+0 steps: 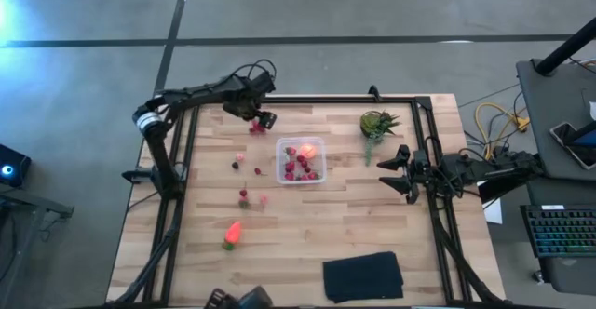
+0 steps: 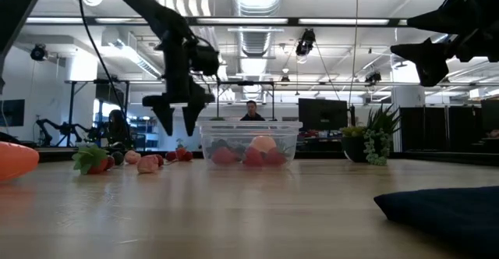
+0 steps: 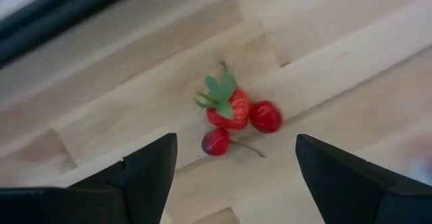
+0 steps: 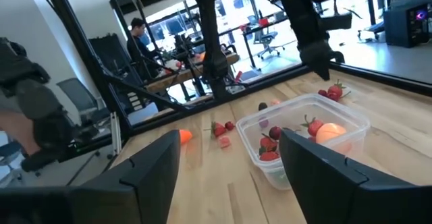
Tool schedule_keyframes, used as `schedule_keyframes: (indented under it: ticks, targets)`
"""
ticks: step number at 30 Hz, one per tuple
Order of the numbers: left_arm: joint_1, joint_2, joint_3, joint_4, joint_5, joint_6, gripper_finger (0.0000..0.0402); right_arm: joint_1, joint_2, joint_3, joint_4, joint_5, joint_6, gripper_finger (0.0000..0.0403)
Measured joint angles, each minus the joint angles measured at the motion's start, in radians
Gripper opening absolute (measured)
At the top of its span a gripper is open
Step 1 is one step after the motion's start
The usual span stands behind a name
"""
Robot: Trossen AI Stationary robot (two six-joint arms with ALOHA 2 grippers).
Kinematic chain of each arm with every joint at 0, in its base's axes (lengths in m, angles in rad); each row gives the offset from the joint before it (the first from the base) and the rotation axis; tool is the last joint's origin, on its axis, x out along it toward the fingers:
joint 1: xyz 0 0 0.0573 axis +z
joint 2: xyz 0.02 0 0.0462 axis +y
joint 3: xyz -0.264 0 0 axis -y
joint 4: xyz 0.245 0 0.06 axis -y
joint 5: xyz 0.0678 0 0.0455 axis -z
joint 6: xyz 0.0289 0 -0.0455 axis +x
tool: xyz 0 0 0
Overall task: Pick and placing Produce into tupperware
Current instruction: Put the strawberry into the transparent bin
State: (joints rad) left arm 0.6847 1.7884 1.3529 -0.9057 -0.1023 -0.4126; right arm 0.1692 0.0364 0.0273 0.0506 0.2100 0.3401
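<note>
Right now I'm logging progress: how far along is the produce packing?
Done: the tupperware already holds red berries and the round orange fruit. In hand: nothing; the left gripper hangs open over a strawberry cluster, the right gripper waits open at the table's right side. Left: that cluster, loose berries and the carrot.

We see the tupperware (image 1: 301, 160), a small clear box with rounded corners, upright and lidless mid-bench, holding several small red berry pieces (image 1: 296, 167) plus a round orange-red fruit (image 1: 307, 150) in its far corner. A strawberry with green leaves and two red berries (image 3: 233, 116) lie clustered, touching, on the bench near the far edge. More loose red and pale pink bits (image 1: 246, 195) lie scattered left of the box. The orange carrot piece (image 1: 232, 233), green end down, lies nearer the front, well apart.
</note>
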Motion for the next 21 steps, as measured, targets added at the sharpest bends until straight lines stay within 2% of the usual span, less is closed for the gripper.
schedule_keyframes:
  ticks: [10,21]
  targets:
    - [0.014,0.122,-0.022,0.058,0.009,0.007,0.0287,0.0,-0.002,0.0,-0.002,0.0,0.0,0.0246]
    - [0.027,0.135,-0.025,0.092,-0.011,0.028,0.0287,0.0,-0.002,0.0,-0.002,0.0,0.0,0.0244]
